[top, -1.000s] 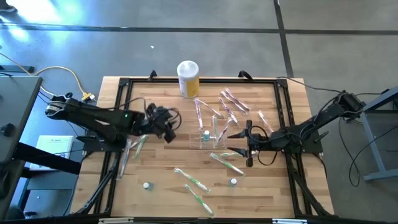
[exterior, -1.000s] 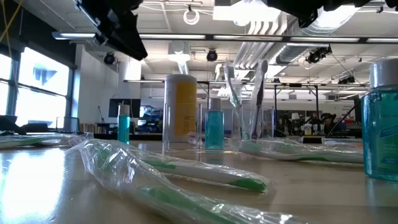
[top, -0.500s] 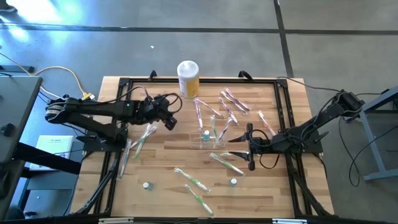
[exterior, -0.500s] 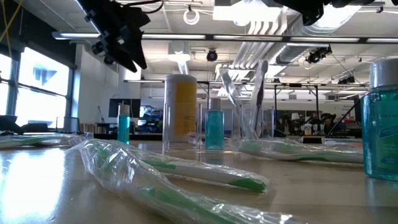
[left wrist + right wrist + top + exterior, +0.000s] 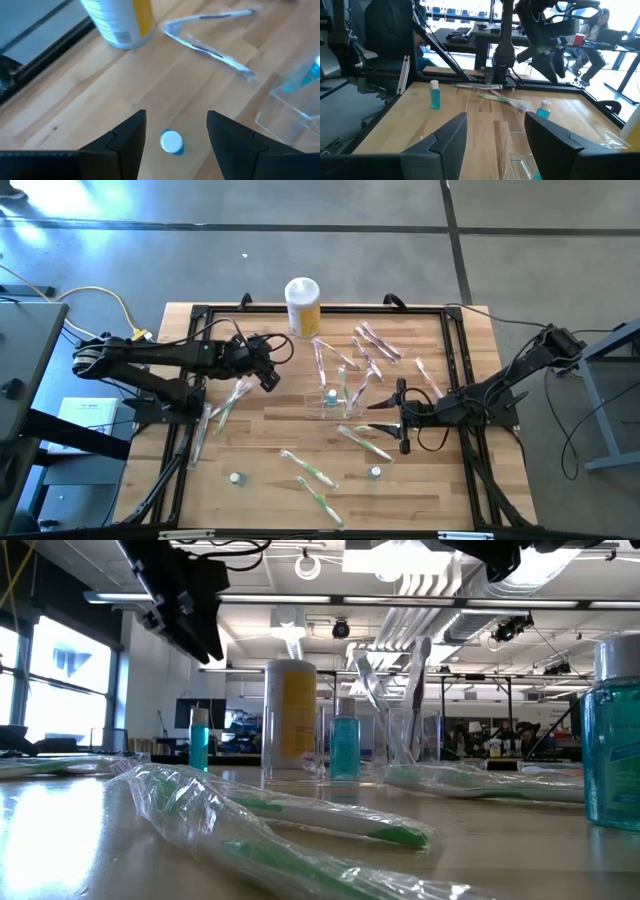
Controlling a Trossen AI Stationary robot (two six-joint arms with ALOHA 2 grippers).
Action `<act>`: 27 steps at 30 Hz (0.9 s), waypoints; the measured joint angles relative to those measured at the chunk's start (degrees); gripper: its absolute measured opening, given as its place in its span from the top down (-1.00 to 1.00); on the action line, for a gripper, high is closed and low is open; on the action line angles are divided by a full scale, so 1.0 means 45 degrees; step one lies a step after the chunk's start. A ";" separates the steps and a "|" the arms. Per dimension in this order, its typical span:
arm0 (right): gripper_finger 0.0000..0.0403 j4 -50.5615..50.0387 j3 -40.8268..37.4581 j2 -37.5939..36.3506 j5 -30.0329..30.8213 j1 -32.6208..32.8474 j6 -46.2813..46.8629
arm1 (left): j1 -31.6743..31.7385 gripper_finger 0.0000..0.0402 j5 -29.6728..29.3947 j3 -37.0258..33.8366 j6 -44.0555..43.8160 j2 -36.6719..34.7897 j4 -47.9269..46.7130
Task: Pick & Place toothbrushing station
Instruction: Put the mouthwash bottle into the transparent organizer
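The see-through toothbrushing station (image 5: pixel 336 406) stands mid-table on its flat base, with a small blue bottle and upright toothbrushes (image 5: pixel 395 700) in it. It also shows in the left wrist view (image 5: pixel 295 107). My left gripper (image 5: pixel 268 376) is open and hovers left of the station, above a small white-capped blue bottle (image 5: pixel 171 141) that stands on the table between its fingers and is untouched. My right gripper (image 5: pixel 382 416) is open and empty just right of the station, pointing toward the table's left edge.
A yellow canister with a white lid (image 5: pixel 303 305) stands at the far edge. Wrapped toothbrushes lie at the far right (image 5: pixel 372 345), near the middle (image 5: pixel 310 470) and at the left (image 5: pixel 228 405). Small bottles stand near the front (image 5: pixel 237 478) (image 5: pixel 375 472).
My left gripper has swung toward the table's far edge and a little toward its left edge, staying open above the table. The station and my right gripper have kept still.
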 joint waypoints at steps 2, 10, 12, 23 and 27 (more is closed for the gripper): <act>0.05 -0.0140 0.0000 0.0000 0.0000 0.0000 0.0000 | 0.0000 -0.01 0.0075 0.0000 0.0000 0.0000 0.0000; 0.05 -0.0893 -0.0005 0.0000 -0.0009 0.0000 0.0417 | 0.0016 -0.01 -0.0032 -0.0456 -0.0034 0.0000 0.0019; 0.05 -0.0899 -0.0005 0.0000 -0.0005 0.0000 0.0415 | 0.0218 -0.01 0.0002 -0.0665 -0.0102 0.0000 0.0011; 0.05 -0.0870 -0.0005 0.0000 -0.0044 0.0000 0.0498 | 0.1644 -0.22 0.1634 -0.1088 -0.0738 0.0000 0.0450; 0.05 -0.0892 -0.0005 0.0000 -0.0049 0.0000 0.0685 | 0.1676 -0.27 0.1740 -0.1088 -0.1136 0.0000 0.0563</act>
